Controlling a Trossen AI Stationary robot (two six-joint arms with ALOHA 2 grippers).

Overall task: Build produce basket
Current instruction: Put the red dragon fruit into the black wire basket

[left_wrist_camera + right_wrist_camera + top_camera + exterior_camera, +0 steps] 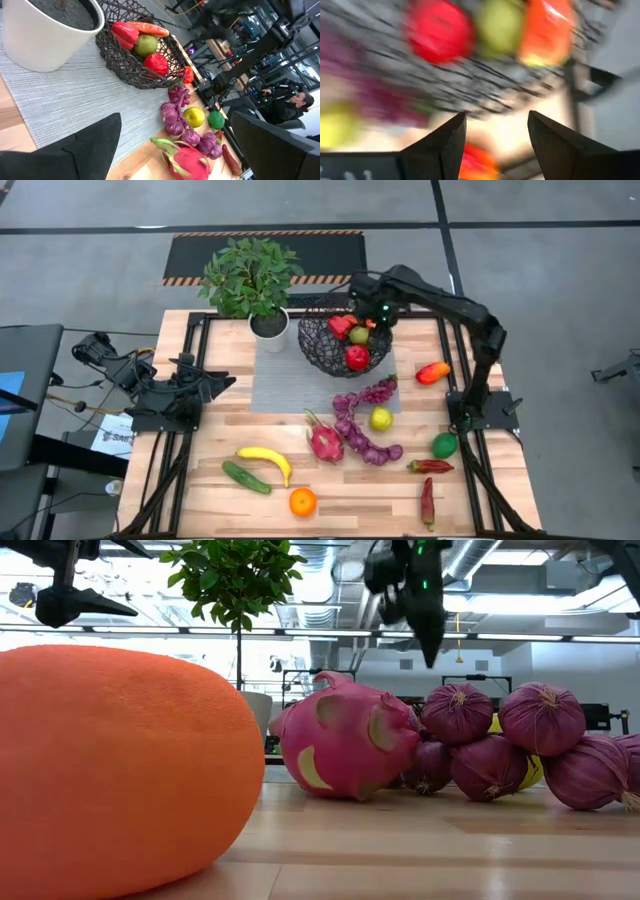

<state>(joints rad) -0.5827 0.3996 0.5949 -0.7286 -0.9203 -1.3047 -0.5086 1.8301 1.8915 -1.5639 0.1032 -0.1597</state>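
Note:
The black wire basket (325, 350) stands on a grey mat (285, 385) at the table's far middle. It holds a red apple (357, 357), a green fruit (359, 335), a red pepper (340, 326) and an orange piece. The basket also shows in the left wrist view (125, 65). My right gripper (373, 323) hangs open and empty above the basket's far right rim; its wrist view (495, 135) is blurred. My left gripper (175, 150) is open and empty at the table's left edge (200, 385).
A potted plant (250, 280) in a white pot stands left of the basket. On the table lie a purple string (360, 425), dragonfruit (324, 440), yellow fruit (380, 418), lime (444, 445), orange-red pepper (432, 372), two red chillies, banana (265, 460), cucumber (246, 477) and orange (302, 501).

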